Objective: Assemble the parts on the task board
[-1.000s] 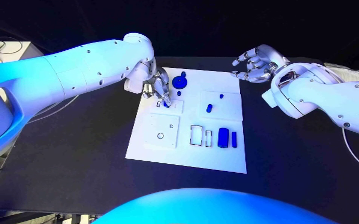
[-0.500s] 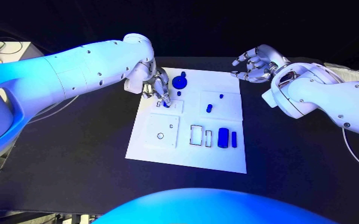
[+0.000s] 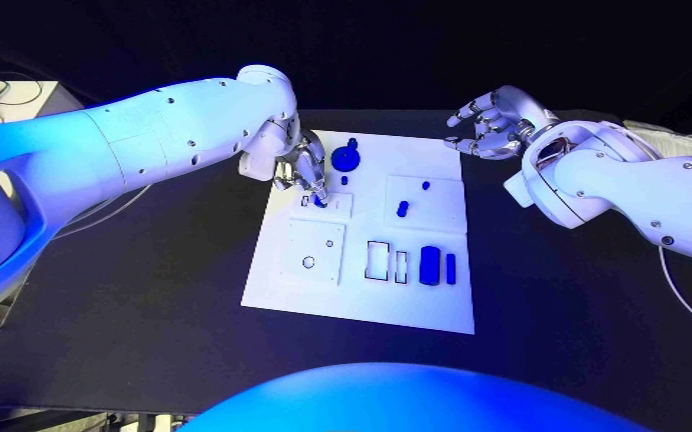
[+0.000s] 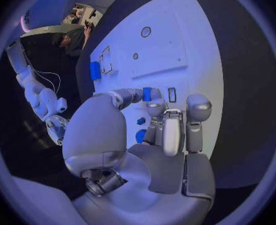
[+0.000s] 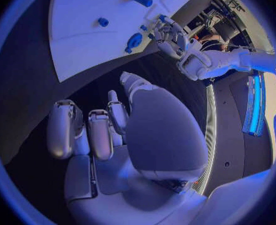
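The white rectangular task board (image 3: 289,287) lies in the middle of the black table (image 3: 130,332). The left hand (image 3: 302,170) is over the board's far left part, its silver fingers curled down over a small rectangular raised panel, and a small blue block (image 3: 320,201) sits at its fingertips; whether the fingers actually pinch it cannot be told. In the left wrist view the same blue block (image 4: 147,94) lies between the thumb tip and a fingertip. Just right of that hand stands a round blue knob-like part (image 3: 346,158). Two small blue pegs (image 3: 404,209) stand on the raised square panel at the far right, and a larger blue cylinder (image 3: 430,265) with a thin blue bar (image 3: 451,268) beside it lies near the right edge. The right hand (image 3: 490,124) hovers off the board's far right corner, its fingers loosely curled and holding nothing.
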